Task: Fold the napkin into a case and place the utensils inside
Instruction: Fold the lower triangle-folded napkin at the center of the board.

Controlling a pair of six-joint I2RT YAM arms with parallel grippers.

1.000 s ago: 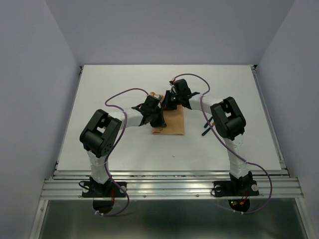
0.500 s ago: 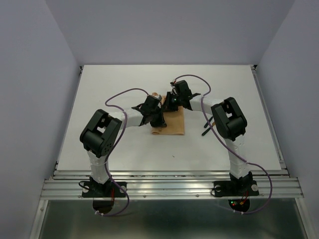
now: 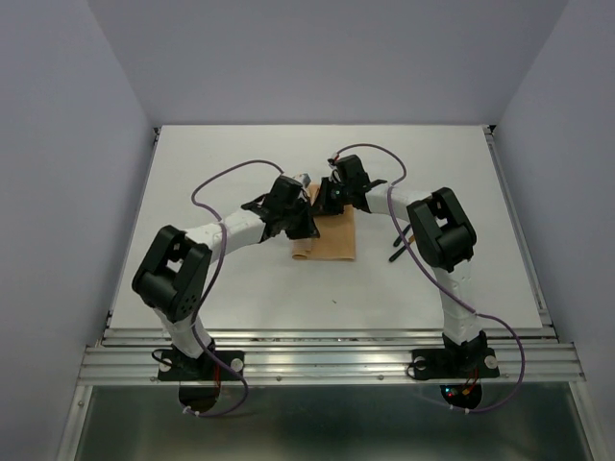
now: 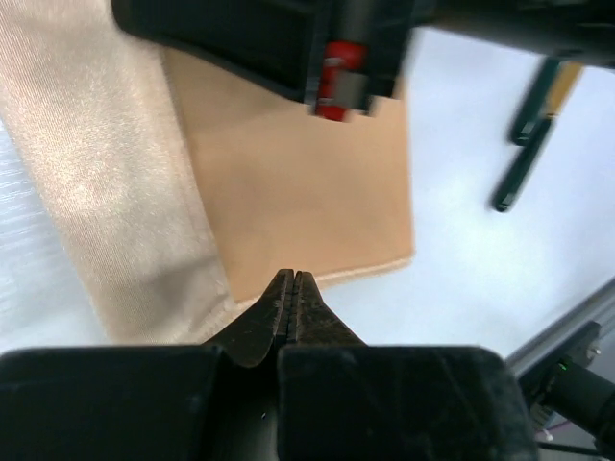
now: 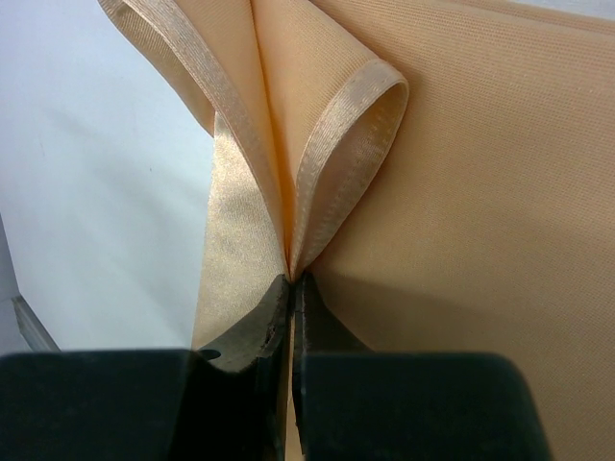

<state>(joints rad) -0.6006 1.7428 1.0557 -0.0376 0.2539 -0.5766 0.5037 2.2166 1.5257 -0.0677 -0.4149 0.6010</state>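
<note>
Napkin: your napkin (image 3: 332, 240) lies mid-table as a narrow folded rectangle, matte peach on top, with a shiny layer showing along one side.
Contents: the utensils (image 4: 519, 178) sit outside it on the table (image 3: 240, 288), off to its right and not touching it. You see dark handles close together.
Right gripper: your right gripper (image 5: 290, 288) is clenched on the cloth, and two hemmed folds loop up from its tips.
Left gripper: your left gripper (image 4: 291, 286) has its jaws pressed together at the napkin's edge. You can't tell if cloth is nipped.
Arms: both reach inward, with the wrists close together over the cloth's far end.
</note>
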